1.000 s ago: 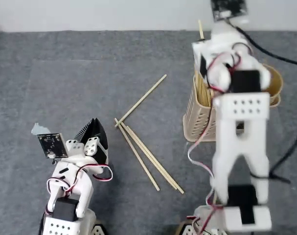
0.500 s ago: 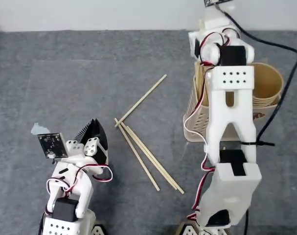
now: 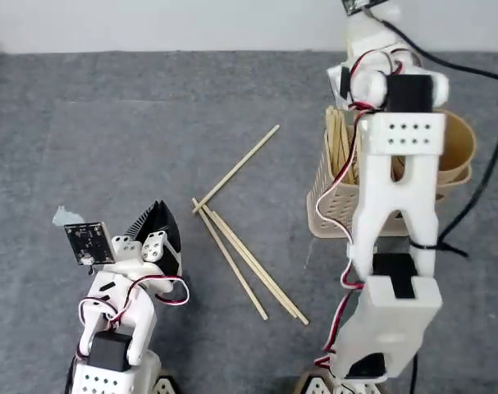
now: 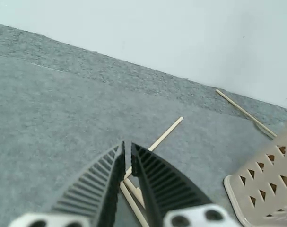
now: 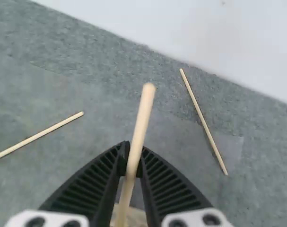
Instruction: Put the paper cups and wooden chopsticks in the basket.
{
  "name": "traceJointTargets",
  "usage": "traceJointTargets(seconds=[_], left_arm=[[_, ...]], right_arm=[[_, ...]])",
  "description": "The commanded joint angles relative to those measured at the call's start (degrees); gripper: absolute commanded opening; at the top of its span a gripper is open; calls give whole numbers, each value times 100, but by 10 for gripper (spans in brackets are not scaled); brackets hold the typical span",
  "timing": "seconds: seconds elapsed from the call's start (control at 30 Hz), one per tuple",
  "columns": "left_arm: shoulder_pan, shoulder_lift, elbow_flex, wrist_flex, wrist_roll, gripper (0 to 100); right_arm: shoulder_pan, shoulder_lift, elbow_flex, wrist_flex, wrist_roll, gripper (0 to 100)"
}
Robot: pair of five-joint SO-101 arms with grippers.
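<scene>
Chopstick in right pincer, end cropped

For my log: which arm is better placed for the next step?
Right: the right gripper is shut on a chopstick at the basket, seemingly ready to drop it; the left gripper is shut and empty.

No legible text, label, brand, number or sign anywhere; fine markings on the small circuit board too tiny to read.
</scene>
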Motion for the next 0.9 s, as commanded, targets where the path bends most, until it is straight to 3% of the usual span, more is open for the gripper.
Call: traceJointTargets(seconds=[0.0,0.37,0.87], left_arm=[[9,-105,-57,18,18,26],[-9,-105,-57,18,18,26],[-18,-105,-57,26,18,26]], right_arm=[[22,-831,-413,488,53,10],[13,-1508,-413,840,70,10],[48,-752,-413,-497,484,10]])
